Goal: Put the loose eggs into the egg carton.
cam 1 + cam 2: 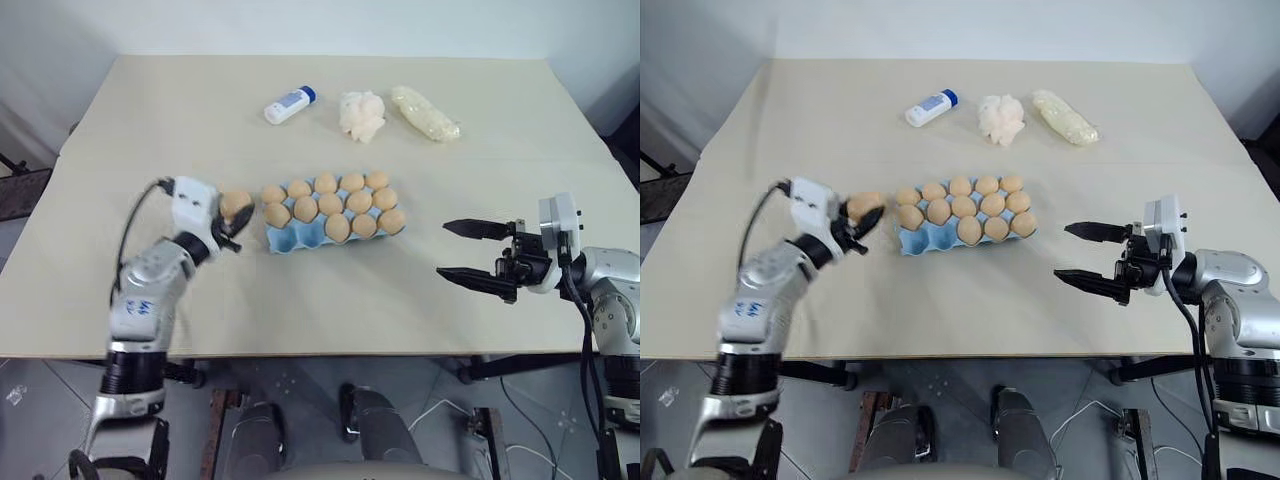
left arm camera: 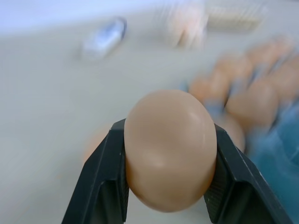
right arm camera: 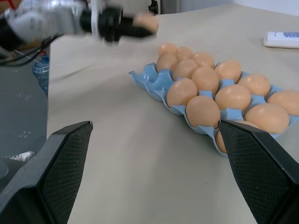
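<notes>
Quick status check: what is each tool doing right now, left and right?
Left tool: closed on an egg, beside the egg carton.
Right tool: open, holding nothing, off to the carton's right.

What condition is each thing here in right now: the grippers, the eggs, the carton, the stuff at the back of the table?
Left gripper: shut on an egg, raised beside the carton's left end.
Right gripper: open, holding nothing, apart from the carton.
Egg carton: flat on the table, mostly filled, near-left cups bare.
Bottle: lying on its side, blue cap on.
White wad: resting on the table, untouched.
</notes>
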Motion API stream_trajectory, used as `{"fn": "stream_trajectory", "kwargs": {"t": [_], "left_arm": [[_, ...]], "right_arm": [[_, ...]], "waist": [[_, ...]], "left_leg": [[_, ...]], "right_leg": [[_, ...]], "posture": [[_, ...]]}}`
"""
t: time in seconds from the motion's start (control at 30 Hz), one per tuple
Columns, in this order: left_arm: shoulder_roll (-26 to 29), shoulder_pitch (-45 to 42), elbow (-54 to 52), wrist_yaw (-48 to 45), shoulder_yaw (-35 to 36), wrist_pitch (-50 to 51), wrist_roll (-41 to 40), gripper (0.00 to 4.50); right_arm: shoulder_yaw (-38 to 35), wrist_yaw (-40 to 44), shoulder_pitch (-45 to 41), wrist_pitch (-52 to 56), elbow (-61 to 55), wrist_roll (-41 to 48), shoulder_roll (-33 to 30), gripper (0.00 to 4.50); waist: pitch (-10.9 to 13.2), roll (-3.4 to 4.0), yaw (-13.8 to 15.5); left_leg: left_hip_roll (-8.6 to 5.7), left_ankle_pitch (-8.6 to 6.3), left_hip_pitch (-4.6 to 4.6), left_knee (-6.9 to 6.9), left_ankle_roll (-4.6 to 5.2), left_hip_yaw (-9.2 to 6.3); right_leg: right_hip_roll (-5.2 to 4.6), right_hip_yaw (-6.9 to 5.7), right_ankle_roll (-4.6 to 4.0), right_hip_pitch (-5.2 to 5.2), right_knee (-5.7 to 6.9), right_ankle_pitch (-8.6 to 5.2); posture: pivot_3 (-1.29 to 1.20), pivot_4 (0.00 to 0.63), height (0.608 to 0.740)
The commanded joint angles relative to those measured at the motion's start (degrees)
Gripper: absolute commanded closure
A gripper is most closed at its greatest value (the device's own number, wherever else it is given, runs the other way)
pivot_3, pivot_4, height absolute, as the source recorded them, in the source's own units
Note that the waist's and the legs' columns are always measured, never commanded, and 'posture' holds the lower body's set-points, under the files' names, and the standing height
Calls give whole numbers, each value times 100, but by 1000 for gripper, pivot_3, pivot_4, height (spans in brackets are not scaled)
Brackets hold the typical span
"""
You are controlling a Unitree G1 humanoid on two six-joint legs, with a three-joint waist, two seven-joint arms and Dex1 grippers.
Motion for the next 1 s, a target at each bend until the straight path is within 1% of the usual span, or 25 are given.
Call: {"fn": "stream_trajectory", "kwargs": {"t": [0.03, 0.17, 0.33, 0.47, 0.6, 0.73, 0.77, 0.8, 0.87, 0.9, 1.0], "left_arm": [[66, -437, 488, -929, -104, -273, -362, 2897], [11, -997, 1208, -1603, -375, -557, -291, 2897], [-308, -1478, 1908, -2154, -886, -423, -187, 2897], [-523, -1575, 2171, -2280, -1133, -420, -55, 2897], [-595, -1620, 2323, -2287, -1295, -397, 116, 2897], [-635, -1679, 2363, -2209, -1313, -308, 213, 2897], [-633, -1677, 2311, -2231, -1321, -227, 195, 2208], [-599, -1668, 2231, -2241, -1343, -97, 194, 1994], [-560, -1658, 2114, -2205, -1338, 76, 192, 1317], [-553, -1659, 2077, -2160, -1319, 118, 199, 1080], [-524, -1646, 1891, -2127, -1285, 237, 178, 145]], "right_arm": [[-199, -62, 0, -96, -213, 145, 25, 0], [-219, -58, -30, -177, -194, 191, 83, 0], [-193, -164, 6, -248, -194, 116, 137, 0], [-239, -275, 167, -280, -313, 135, 158, 0], [-314, -377, 356, -278, -458, 176, 136, 0], [-373, -452, 516, -257, -564, 193, 124, 0], [-380, -462, 538, -253, -582, 192, 126, 0], [-385, -473, 542, -247, -587, 189, 131, 0], [-387, -486, 536, -238, -590, 184, 135, 0], [-382, -490, 525, -236, -581, 181, 136, 0], [-348, -477, 474, -249, -522, 158, 132, 0]], "waist": [[0, 0, 2], [0, 0, -3], [0, 0, 7], [0, -1, -7], [1, 0, -11], [1, -1, -7], [1, -1, -6], [1, -1, -8], [1, -1, -9], [1, -1, -8], [1, -1, -7]], "left_leg": [[-3, 0, 1, -1, 2, 0], [-6, -2, -2, -1, 4, 15], [-4, -2, -11, -1, 2, 19], [-4, -4, -13, -2, 2, 20], [-1, -2, -11, -2, -1, 17], [-2, -2, -12, 5, 0, 13], [-3, -2, -12, 6, 0, 12], [-3, -2, -12, 7, 0, 10], [-3, -2, -12, 8, 1, 9], [-3, -2, -12, 8, 1, 8], [-3, -1, -12, 11, 1, 8]], "right_leg": [[-3, 0, 3, 2, 0, 2], [-2, -2, 10, 1, 0, 6], [0, -18, 9, -1, 0, 5], [-1, -18, 10, -1, -2, 5], [3, -18, 8, -3, 2, 4], [1, -18, 8, -1, 3, 4], [0, -17, 9, -1, 3, 5], [0, -17, 9, 0, 3, 5], [0, -17, 9, 0, 3, 5], [1, -17, 9, 0, 4, 5], [1, -17, 9, 0, 8, 4]], "posture": [[0, 150, 740], [0, 150, 740], [0, 150, 740], [0, 150, 740], [0, 150, 740], [0, 150, 740], [0, 150, 740], [0, 150, 740], [0, 150, 740], [0, 150, 740], [0, 150, 740]]}}
